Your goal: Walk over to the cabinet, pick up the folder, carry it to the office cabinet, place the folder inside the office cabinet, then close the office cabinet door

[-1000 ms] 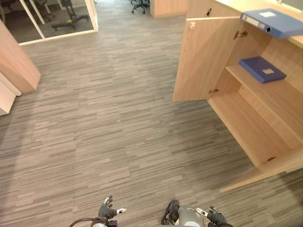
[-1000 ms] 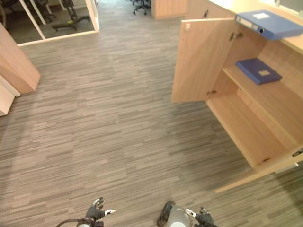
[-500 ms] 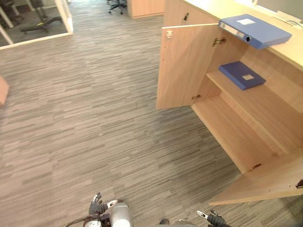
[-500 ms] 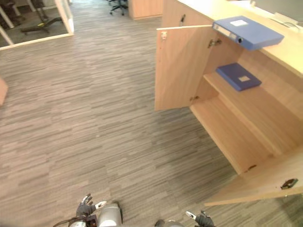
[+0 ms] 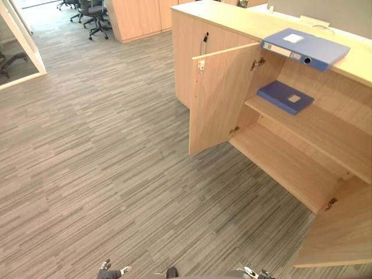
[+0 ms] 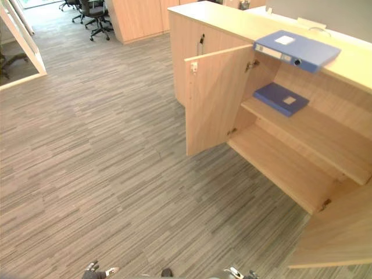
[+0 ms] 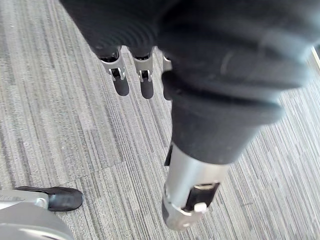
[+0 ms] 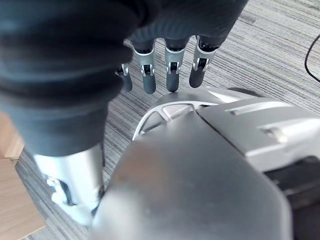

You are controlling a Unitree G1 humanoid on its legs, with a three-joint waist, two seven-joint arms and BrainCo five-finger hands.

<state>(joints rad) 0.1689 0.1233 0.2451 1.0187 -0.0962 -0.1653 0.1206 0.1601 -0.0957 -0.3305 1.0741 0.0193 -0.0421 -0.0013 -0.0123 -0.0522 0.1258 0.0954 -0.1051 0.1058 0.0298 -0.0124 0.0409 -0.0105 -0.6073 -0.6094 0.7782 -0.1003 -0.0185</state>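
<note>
Cabinet at right, door swung open leftward: one folder on the tabletop, second folder on the upper shelf inside; chairs far behind, left.

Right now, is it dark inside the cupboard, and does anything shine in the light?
Left eye view: the office cabinet is shaded inside under its top, yet the dark blue folder on the shelf shows plainly; the lighter blue folder on top sits in full light. Left wrist view: the silver thumb of the left hand gleams.
</note>
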